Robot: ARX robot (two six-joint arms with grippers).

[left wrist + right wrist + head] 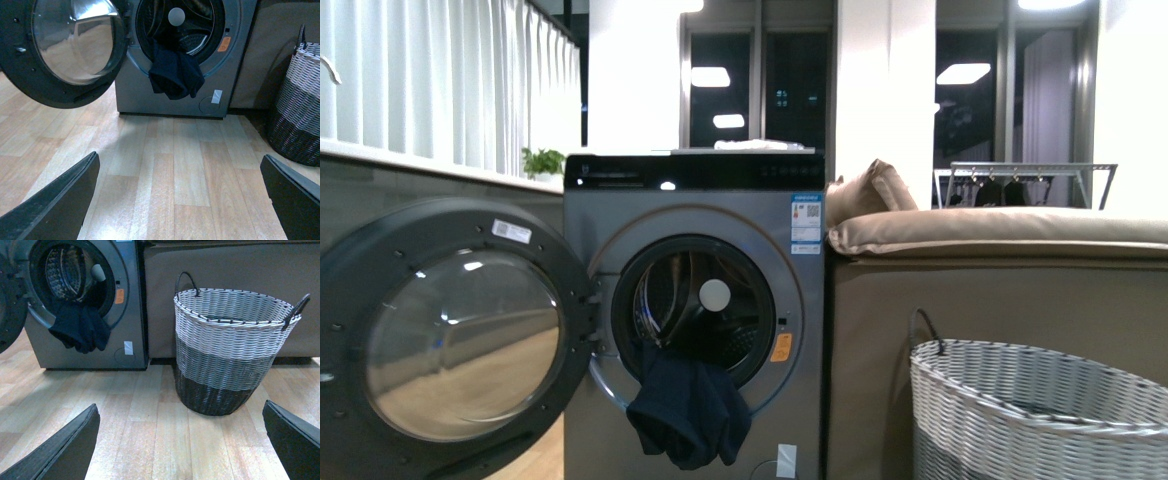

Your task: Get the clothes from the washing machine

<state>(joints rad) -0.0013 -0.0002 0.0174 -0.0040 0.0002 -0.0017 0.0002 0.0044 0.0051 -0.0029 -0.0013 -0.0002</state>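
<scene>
**A:** Where are the clothes (688,415) lying as I am lining up?

**B:** You are looking at 1 dark navy bundle draping over the lower lip of the washing machine (620,215) opening. Part of it is sitting inside the drum (65,272) and the rest is hanging down the grey front. The door (460,340) is standing wide open on the left, so nothing is blocking you.

**A:** And the grippers?

**B:** Your left gripper (179,165) is spreading its 2 fingers (65,205) wide and holding nothing, and your right gripper (180,410) is doing the same. Both are hanging over the wood floor (165,200), well apart from the machine.

**A:** How is the fabric going to behave?

**B:** I am judging it as light, limp and creased. It is likely going to sag and trail rather than slip, and it is not fragile. A trailing end could be catching on the door seal as you are pulling.

**A:** Where should I be taking hold?

**B:** You should be aiming at the thick bunched part just below the lip, where the folds are stacking, not at a thin loose edge. The basket (227,350) is sitting just right of the machine, near your right arm.
</scene>
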